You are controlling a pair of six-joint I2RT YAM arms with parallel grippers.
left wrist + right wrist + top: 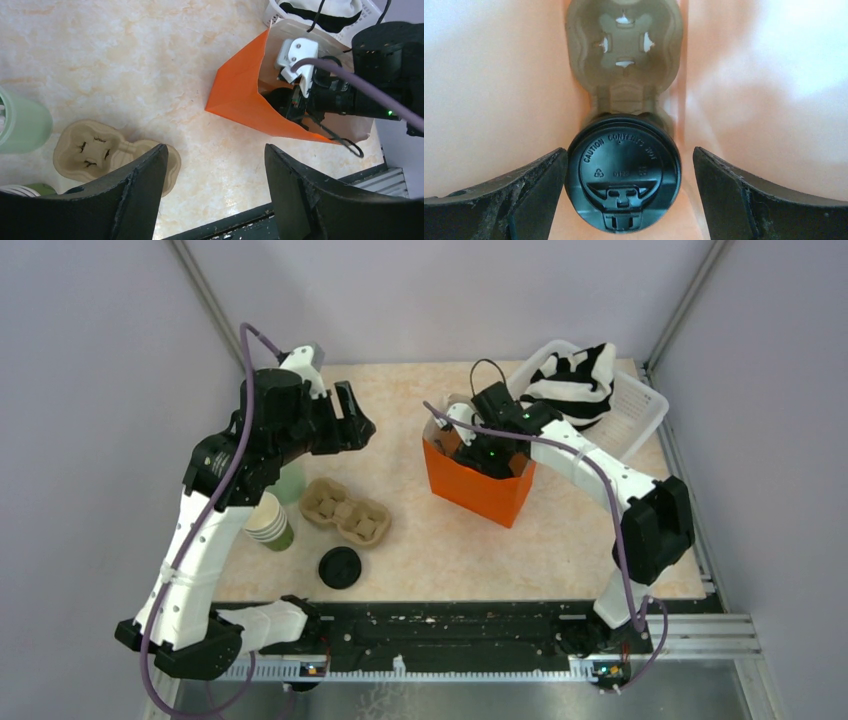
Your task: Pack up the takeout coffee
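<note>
One takeout coffee, black-lidded, embossed top | right pincer wide astride it | left pincer wide

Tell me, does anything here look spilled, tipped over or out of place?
Nothing stands out. The lidded cup sits upright in a cardboard holder inside the orange bag, no spill visible. One spare black lid lies alone on the table.

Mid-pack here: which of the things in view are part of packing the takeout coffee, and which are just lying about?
Job: takeout coffee; cardboard carrier under it; orange bag holding both; right hand, open around the coffee.

Lying about: stacked lidless cups; loose black lid; spare carrier; white basket with striped cloth; pale green container.
</note>
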